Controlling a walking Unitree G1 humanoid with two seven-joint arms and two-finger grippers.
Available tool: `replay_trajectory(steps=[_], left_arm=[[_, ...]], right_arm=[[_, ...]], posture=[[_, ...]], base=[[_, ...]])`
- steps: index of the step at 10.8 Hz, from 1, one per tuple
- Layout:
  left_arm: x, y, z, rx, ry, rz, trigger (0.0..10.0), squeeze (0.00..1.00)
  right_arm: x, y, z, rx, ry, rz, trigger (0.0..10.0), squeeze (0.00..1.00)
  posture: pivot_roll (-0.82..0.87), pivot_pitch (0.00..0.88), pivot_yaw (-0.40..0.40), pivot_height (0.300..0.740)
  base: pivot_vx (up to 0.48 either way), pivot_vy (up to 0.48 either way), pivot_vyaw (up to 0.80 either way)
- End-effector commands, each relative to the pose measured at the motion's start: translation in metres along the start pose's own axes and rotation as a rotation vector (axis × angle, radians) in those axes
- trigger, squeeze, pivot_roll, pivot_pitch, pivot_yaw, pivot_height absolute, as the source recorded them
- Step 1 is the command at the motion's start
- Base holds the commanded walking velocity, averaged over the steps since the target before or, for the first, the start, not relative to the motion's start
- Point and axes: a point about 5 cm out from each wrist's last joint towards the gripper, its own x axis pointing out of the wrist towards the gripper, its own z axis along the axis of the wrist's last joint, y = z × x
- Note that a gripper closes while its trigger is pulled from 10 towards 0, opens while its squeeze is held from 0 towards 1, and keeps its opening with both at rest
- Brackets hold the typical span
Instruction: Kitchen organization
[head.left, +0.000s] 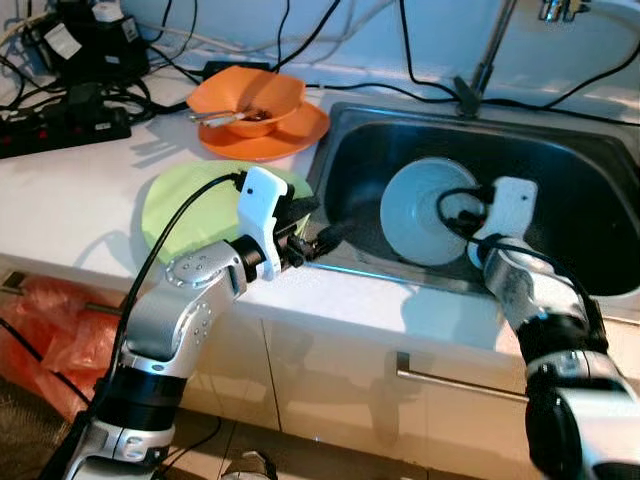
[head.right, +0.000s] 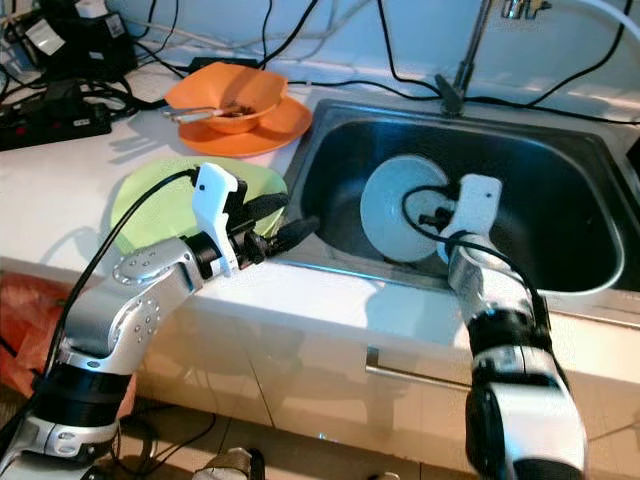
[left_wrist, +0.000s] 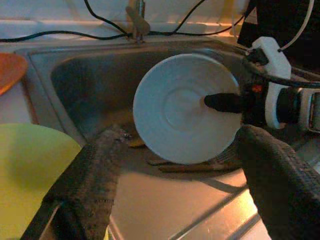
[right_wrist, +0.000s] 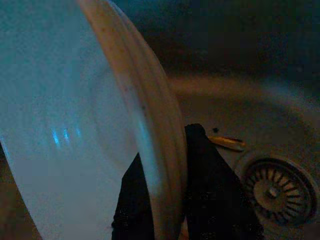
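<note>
No readable text, labels, brand names or numbers anywhere. A white tag on the black device (head.left: 62, 40) at the bench's back may carry print, too blurred to read.

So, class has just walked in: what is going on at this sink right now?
The right gripper is pinching the rim of a pale blue plate, holding it on edge inside the steel sink. The left gripper hovers open over the sink's near edge, beside a green plate on the counter. An orange bowl sits on an orange plate further back.
</note>
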Motion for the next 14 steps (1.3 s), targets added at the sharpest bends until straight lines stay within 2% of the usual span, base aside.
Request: replay_trajectory(steps=[1, 2, 3, 4, 5, 6, 7, 8, 9, 14], left_arm=[[-0.001, -0.006, 0.001, 0.015, 0.005, -0.032, 10.0, 1.0], [-0.004, -0.009, -0.005, 0.044, 0.054, -0.058, 10.0, 1.0], [-0.006, -0.009, -0.006, 0.075, 0.099, -0.082, 10.0, 1.0], [-0.006, -0.009, -0.006, 0.085, 0.108, -0.084, 10.0, 1.0], [-0.007, -0.009, -0.006, 0.096, 0.134, -0.091, 10.0, 1.0], [-0.009, -0.007, -0.005, 0.105, 0.163, -0.108, 10.0, 1.0], [-0.01, 0.001, -0.006, 0.121, 0.188, -0.07, 10.0, 1.0], [-0.011, 0.001, -0.005, 0.118, 0.184, -0.071, 10.0, 1.0], [-0.011, 0.001, -0.003, 0.101, 0.168, -0.075, 10.0, 1.0], [-0.011, 0.006, 0.0, 0.104, 0.156, -0.037, 10.0, 1.0]], right_arm=[[0.002, -0.004, 0.003, -0.011, -0.01, -0.019, 0.0, 0.0], [0.005, -0.003, -0.003, -0.008, 0.014, -0.024, 2.4, 0.0], [0.006, 0.003, -0.009, -0.007, 0.04, 0.003, 4.2, 0.0], [0.006, 0.005, -0.01, -0.011, 0.046, 0.012, 4.2, 0.0], [0.007, 0.008, -0.01, -0.03, 0.051, 0.023, 10.0, 0.0], [0.007, 0.013, -0.014, -0.035, 0.056, 0.043, 10.0, 0.0], [0.007, 0.018, -0.018, -0.049, 0.06, 0.063, 10.0, 0.0], [0.007, 0.019, -0.02, -0.037, 0.061, 0.074, 10.0, 0.0], [0.007, 0.019, -0.023, -0.026, 0.066, 0.077, 10.0, 1.0], [0.008, 0.017, -0.024, -0.038, 0.075, 0.071, 10.0, 1.0]], posture=[[0.11, 0.072, 0.014, 0.74], [0.12, 0.079, 0.014, 0.74], [0.12, 0.081, 0.015, 0.74], [0.12, 0.081, 0.015, 0.74], [0.12, 0.084, 0.017, 0.74], [0.12, 0.086, 0.017, 0.74], [0.12, 0.088, 0.018, 0.74], [0.12, 0.089, 0.019, 0.74], [0.12, 0.089, 0.019, 0.74], [0.12, 0.083, 0.011, 0.74]], base=[[0.0, 0.0, 0.0], [0.0, 0.0, 0.0], [0.0, 0.0, 0.0], [0.0, 0.0, 0.0], [0.0, 0.0, 0.0], [0.0, 0.0, 0.0], [0.0, 0.0, 0.0], [0.0, 0.0, 0.0], [0.0, 0.0, 0.0], [0.0, 0.0, 0.0]])
